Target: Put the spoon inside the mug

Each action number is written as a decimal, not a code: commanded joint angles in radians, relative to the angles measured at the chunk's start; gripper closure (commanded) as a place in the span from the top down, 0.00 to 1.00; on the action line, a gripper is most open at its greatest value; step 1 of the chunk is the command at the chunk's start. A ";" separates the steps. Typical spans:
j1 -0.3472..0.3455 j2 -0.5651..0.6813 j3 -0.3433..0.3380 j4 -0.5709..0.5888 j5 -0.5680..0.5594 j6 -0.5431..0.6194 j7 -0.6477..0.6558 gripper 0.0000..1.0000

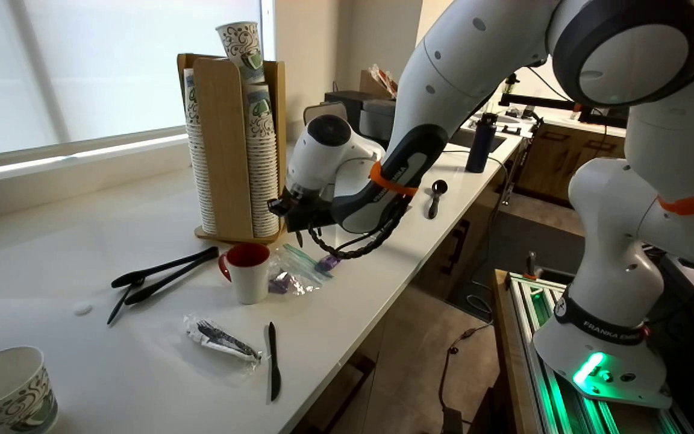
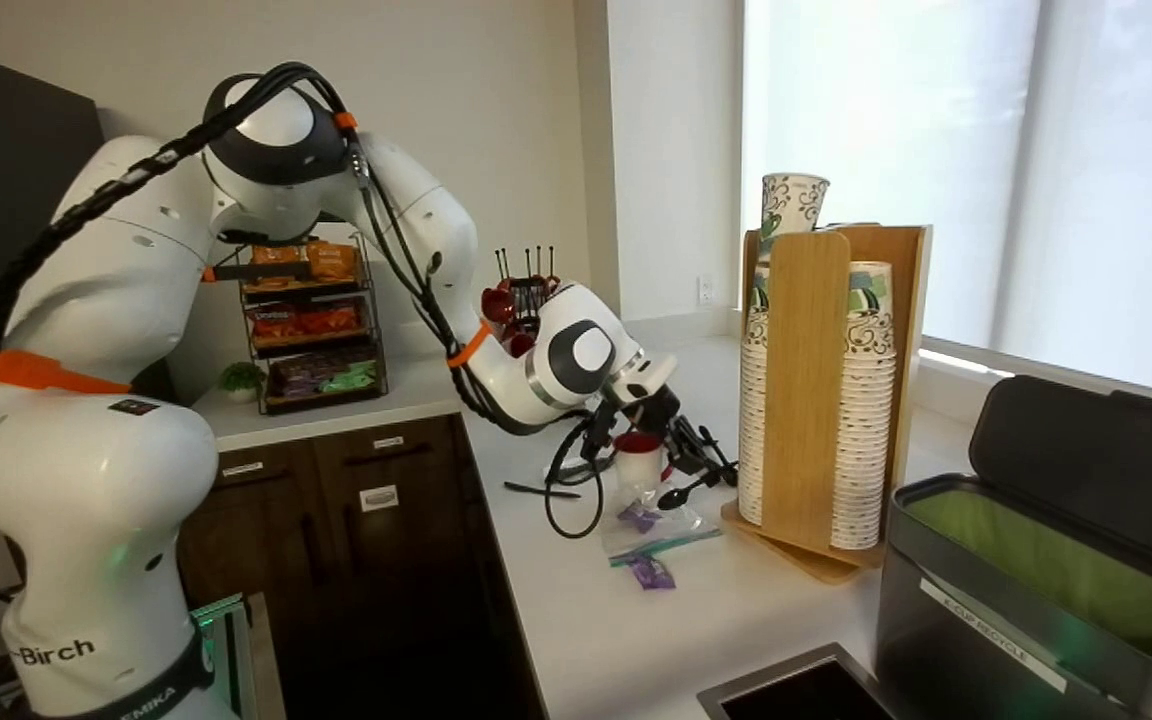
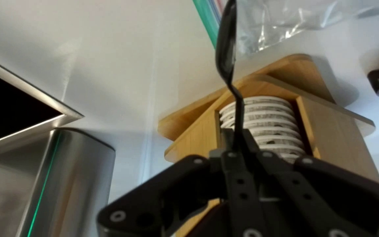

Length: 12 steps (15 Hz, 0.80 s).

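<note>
The white mug [image 1: 250,280] with a red inside and handle stands upright on the counter in an exterior view; it also shows partly behind the arm in an exterior view [image 2: 641,468]. It is out of view in the wrist view. My gripper [image 3: 237,136] is shut on the handle of a black spoon [image 3: 226,49], whose bowl points away from the fingertips. The gripper [image 2: 714,470] and the black spoon [image 2: 678,497] are above the counter, beside the cup stand and apart from the mug. No small silvery spoon shows in any view.
A wooden cup stand [image 1: 220,150] is close to the gripper. A plastic bag [image 1: 299,271] with purple packets lies beside the mug. Black tongs [image 1: 166,268], a wrapped utensil [image 1: 220,340], a black knife [image 1: 273,364] and a second black spoon [image 1: 436,196] lie on the counter.
</note>
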 commanded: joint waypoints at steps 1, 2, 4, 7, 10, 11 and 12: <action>0.121 0.055 -0.094 -0.043 0.082 0.074 -0.022 0.01; 0.117 0.039 -0.082 -0.054 0.109 0.057 -0.053 0.01; 0.104 0.036 -0.064 -0.031 0.160 0.031 -0.104 0.06; 0.107 0.046 -0.066 -0.040 0.185 0.039 -0.119 0.01; 0.136 0.079 -0.073 -0.028 0.233 0.101 -0.146 0.01; 0.137 0.077 -0.057 -0.026 0.246 0.126 -0.177 0.01; 0.172 0.101 -0.068 -0.028 0.261 0.150 -0.200 0.01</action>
